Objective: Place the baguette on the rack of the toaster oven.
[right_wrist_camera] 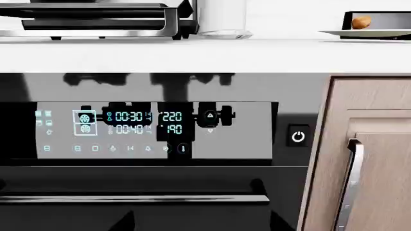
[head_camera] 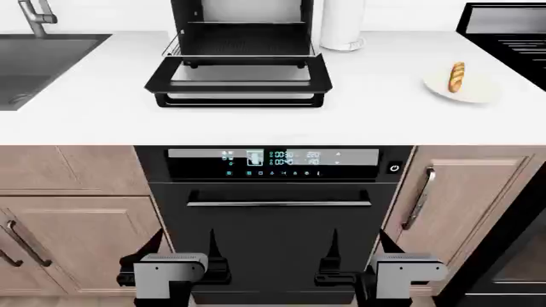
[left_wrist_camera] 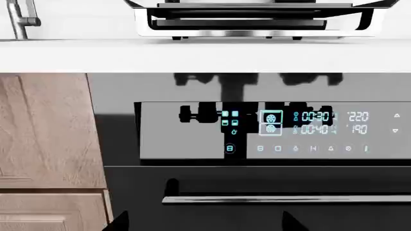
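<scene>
Nearest, the left gripper [head_camera: 211, 259] and the right gripper [head_camera: 334, 259] hang low in front of the built-in oven [head_camera: 273, 211], both with jaws apart and holding nothing, so the task is not begun. Above it lies the white surface [head_camera: 273, 125]. The toaster oven [head_camera: 243, 45] stands there with its glass door [head_camera: 240, 73] dropped down, so the rack [head_camera: 243, 39] is reachable. The baguette [head_camera: 458, 76] rests on a plate [head_camera: 477, 89] at the right, well apart from the toaster oven.
</scene>
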`<state>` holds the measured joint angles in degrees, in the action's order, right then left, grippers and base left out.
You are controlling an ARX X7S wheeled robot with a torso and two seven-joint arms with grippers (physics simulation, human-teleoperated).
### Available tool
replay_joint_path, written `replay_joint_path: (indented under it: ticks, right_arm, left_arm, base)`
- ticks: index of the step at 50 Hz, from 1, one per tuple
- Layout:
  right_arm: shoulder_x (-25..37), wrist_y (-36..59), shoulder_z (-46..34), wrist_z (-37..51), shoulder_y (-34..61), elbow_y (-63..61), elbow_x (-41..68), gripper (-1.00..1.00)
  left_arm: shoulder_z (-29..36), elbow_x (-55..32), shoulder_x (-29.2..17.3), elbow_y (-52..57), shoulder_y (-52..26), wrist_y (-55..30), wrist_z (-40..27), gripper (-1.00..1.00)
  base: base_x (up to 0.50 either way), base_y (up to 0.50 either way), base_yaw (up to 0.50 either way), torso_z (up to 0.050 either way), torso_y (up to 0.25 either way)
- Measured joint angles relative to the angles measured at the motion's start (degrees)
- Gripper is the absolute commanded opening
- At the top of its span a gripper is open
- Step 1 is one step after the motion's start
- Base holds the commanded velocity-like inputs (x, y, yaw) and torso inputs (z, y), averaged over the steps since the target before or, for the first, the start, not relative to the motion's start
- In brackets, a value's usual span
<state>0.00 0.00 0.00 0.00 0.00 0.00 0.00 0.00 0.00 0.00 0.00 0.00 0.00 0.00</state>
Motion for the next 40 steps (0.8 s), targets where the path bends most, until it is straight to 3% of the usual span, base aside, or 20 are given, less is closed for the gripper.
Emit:
replay_joint_path:
  ticks: [13, 14, 26, 31, 40]
  right_arm:
    - [1.46, 0.26, -1.89, 2.14, 0.09, 0.14, 1.06, 1.00]
    - [1.59, -4.49, -3.55, 3.45, 1.95, 6.21, 2.17, 1.00]
    - [2.57, 0.37, -3.87, 5.26, 1.03, 2.61, 1.07, 1.00]
    - [3.21, 4.56, -4.11, 6.95, 0.74, -1.46, 0.40, 1.00]
    - [5.23, 23.43, -5.06, 8.63, 2.79, -18.96, -3.19, 1.00]
  left_arm:
    - [1.75, -2.23, -1.52, -0.57, 0.16, 0.68, -0.77, 1.00]
    - [6.04, -5.48, -1.80, -6.57, -1.74, 5.25, -2.78, 1.00]
    - [4.63, -5.07, -2.82, -1.52, 0.02, 0.72, -1.60, 1.00]
    - [4.21, -5.86, -3.60, 3.23, 0.14, -4.50, -2.33, 1.00]
    - [2.22, -8.85, -6.85, 20.22, -2.99, -20.75, -3.42, 1.00]
  base:
    - [0.00, 0.00, 0.00, 0.000, 0.000]
    - [0.00, 0.00, 0.00, 0.000, 0.000]
    - [0.00, 0.00, 0.00, 0.000, 0.000]
    - [0.00, 0.00, 0.00, 0.000, 0.000]
    - [0.00, 0.00, 0.00, 0.000, 0.000]
